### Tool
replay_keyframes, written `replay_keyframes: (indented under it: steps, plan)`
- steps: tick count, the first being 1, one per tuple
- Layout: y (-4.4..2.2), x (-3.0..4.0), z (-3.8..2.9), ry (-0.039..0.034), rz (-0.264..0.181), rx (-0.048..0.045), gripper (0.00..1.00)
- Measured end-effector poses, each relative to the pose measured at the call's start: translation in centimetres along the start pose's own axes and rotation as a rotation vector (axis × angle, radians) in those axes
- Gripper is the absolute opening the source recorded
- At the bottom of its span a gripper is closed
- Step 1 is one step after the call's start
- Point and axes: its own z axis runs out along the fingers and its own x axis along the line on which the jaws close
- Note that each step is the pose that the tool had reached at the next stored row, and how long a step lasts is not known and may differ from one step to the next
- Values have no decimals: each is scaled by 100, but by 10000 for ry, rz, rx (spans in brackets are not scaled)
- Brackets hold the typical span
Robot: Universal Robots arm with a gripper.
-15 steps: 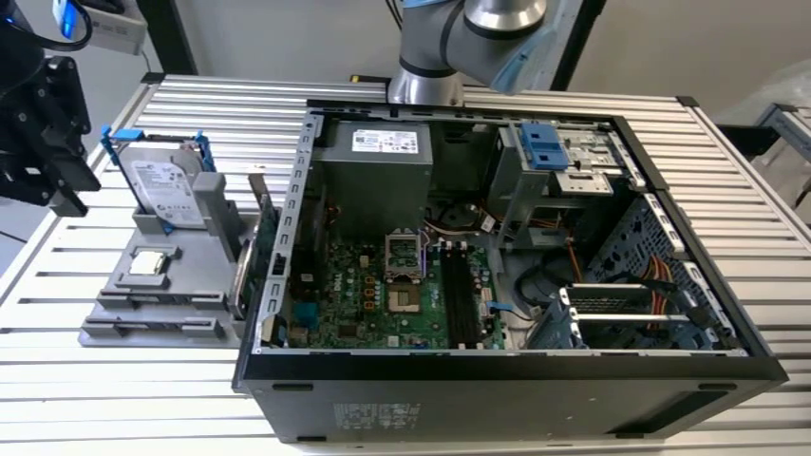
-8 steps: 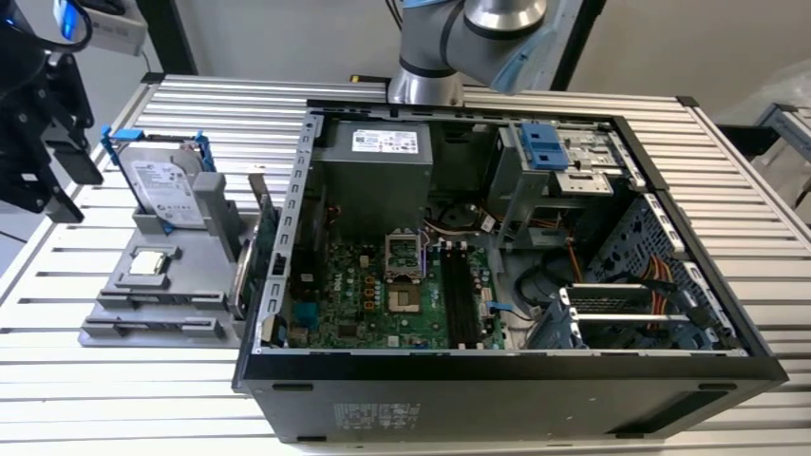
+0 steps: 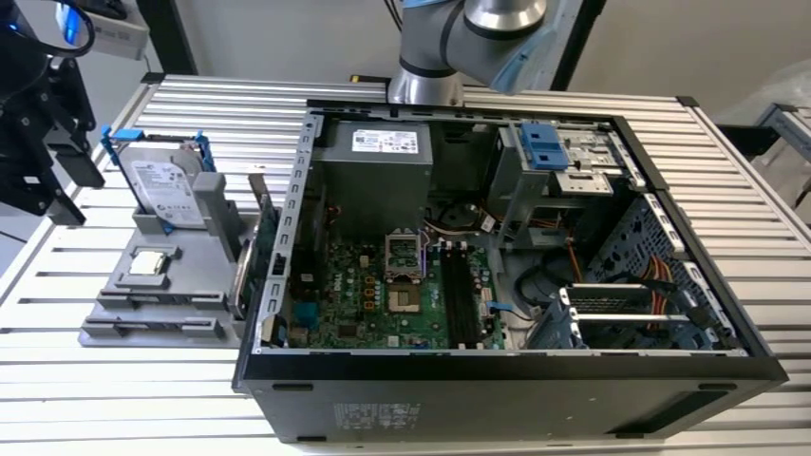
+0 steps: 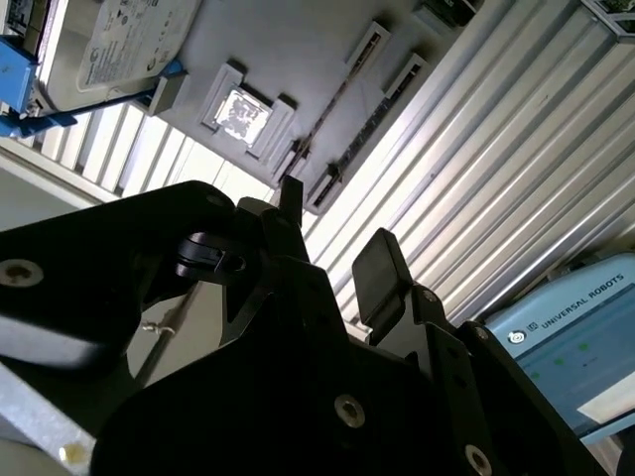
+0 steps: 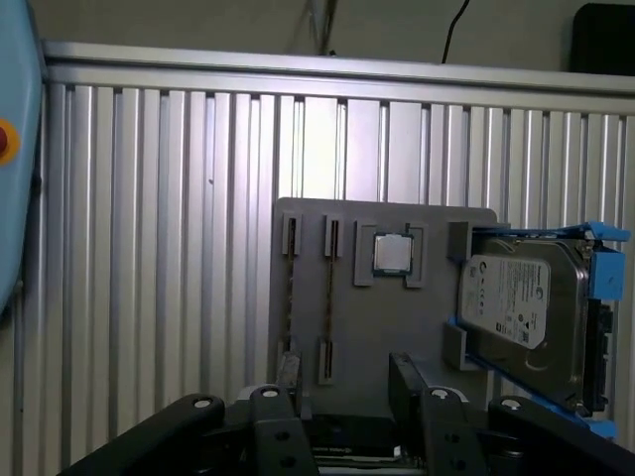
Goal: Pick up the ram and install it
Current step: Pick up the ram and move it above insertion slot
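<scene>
The ram [image 5: 289, 297] stands on its long edge in a slot of the gray tray [image 5: 308, 223], which lies on the slatted metal table [image 3: 127, 399] at the exterior view's left of the open computer case [image 3: 507, 375]. Its long axis lies level and parallel to the table's slats, running left to right in the exterior view. It is seen edge-on, as a thin line between two end brackets, so its faces and any label on them are hidden. A second thin strip [image 5: 328, 297] stands the same way in the neighbouring slot, just beside it.

On the same tray, farther back, the square silver processor [image 3: 152, 261] lies flat. Behind it the hard drive [image 3: 167, 185] stands upright in blue rails, its white printed label facing near. In the case, the power supply [image 3: 374, 176] has a white label on top, and the case's near wall bears a block of pale print. A pale blue device [image 4: 566, 337] in the second wrist view also carries white lettering.

The gripper [image 5: 345, 375] hangs over the table at the exterior view's far left, apart from the tray. Its two black fingers [image 4: 382, 263] are spread with nothing between them. In the first wrist view they frame the tray's edge nearest the camera.
</scene>
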Motion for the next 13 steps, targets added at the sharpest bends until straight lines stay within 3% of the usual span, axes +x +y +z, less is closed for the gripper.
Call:
replay_keyframes:
  steps: [13]
  plan:
    - [-3,4,55,-1,0,2,100]
